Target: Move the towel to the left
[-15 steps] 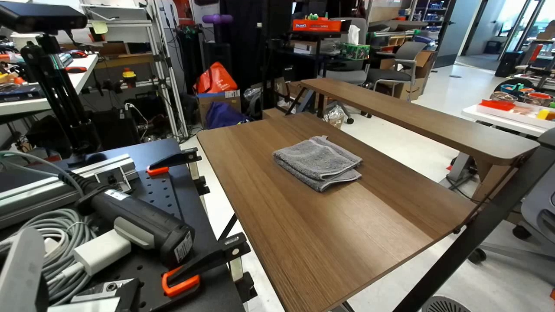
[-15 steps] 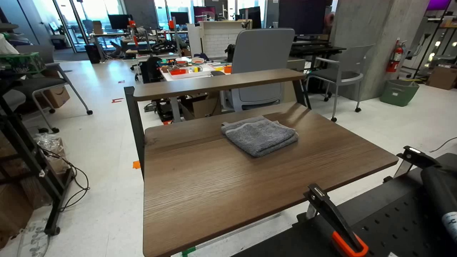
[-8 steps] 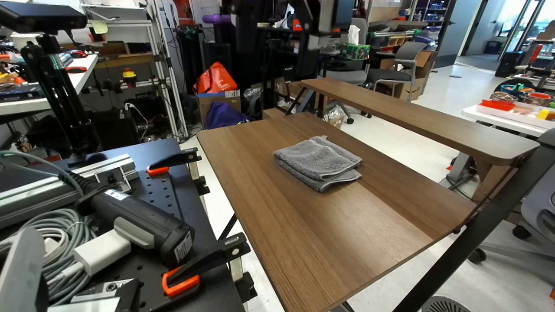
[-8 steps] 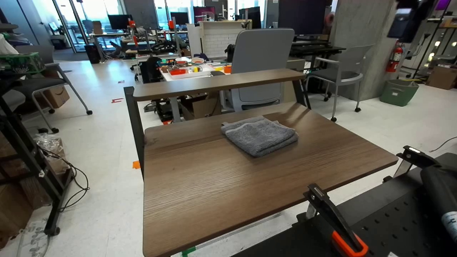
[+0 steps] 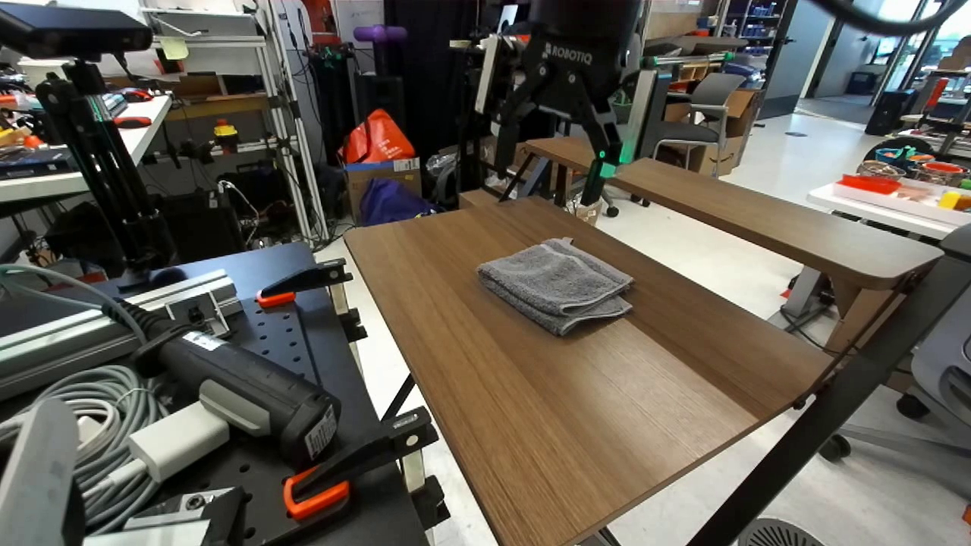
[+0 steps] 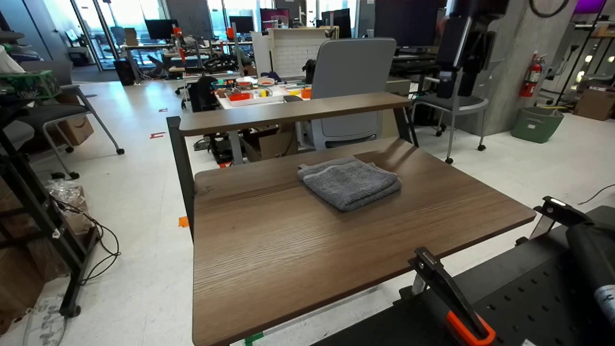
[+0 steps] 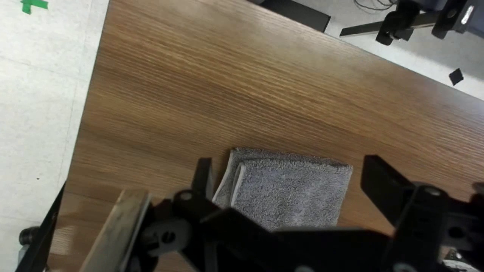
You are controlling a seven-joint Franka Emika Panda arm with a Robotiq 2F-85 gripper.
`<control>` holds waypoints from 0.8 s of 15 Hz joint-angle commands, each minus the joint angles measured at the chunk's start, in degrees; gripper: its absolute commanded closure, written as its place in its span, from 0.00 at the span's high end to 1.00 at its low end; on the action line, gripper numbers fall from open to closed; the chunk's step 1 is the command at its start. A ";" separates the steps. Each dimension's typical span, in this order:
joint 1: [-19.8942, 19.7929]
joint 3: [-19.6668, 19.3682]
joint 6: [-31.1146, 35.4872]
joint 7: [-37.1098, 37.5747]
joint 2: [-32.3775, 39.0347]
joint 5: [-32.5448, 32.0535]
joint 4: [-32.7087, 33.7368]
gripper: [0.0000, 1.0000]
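our gripper [image 5: 548, 174] spread wide, the folded towel [image 5: 557, 284] below
the towel lies on the wooden table [image 6: 269, 254], well apart from the gripper, which holds nothing; the wrist view shows the towel largely between the fingers [image 7: 382, 186]. we judge this the approach: we should line up over one edge, lower gently until we just meet the wood, and pinch every layer together, lest the fold open as we carry it left.

Towel [image 5: 557, 282] lies on bench [image 5: 607, 425]. In an exterior view, shelf [image 6: 288, 114] runs behind it along bench's far edge, chair [image 6: 353, 72] beyond. In an exterior view, platform [image 5: 277, 322] stands left of bench, floor [image 5: 381, 356] between. Fingers [image 7: 382, 185] hang higher than towel, apart from it; wrist view frames towel between them
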 commanded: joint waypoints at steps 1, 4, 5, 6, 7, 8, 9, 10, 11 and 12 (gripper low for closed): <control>-2.18 5.29 1.53 -0.36 10.40 1.12 8.39 1.00; -1.67 8.27 0.90 1.08 17.58 -2.12 13.67 1.00; -1.49 8.68 -0.21 1.38 19.34 -3.60 15.19 1.00; -1.98 9.00 -4.06 0.18 20.13 -5.35 16.79 1.00; -2.67 9.81 0.00 1.23 17.18 -3.86 12.31 1.00; -2.59 10.06 -0.86 1.23 18.77 -4.88 13.66 1.00; -2.60 10.10 -1.23 1.24 19.75 -5.50 14.60 1.00; -2.68 10.08 -1.54 1.22 20.21 -5.73 15.17 1.00; -2.75 10.06 -1.95 1.18 20.27 -5.76 15.47 1.00; -2.80 10.04 -2.23 1.16 20.27 -5.75 15.73 1.00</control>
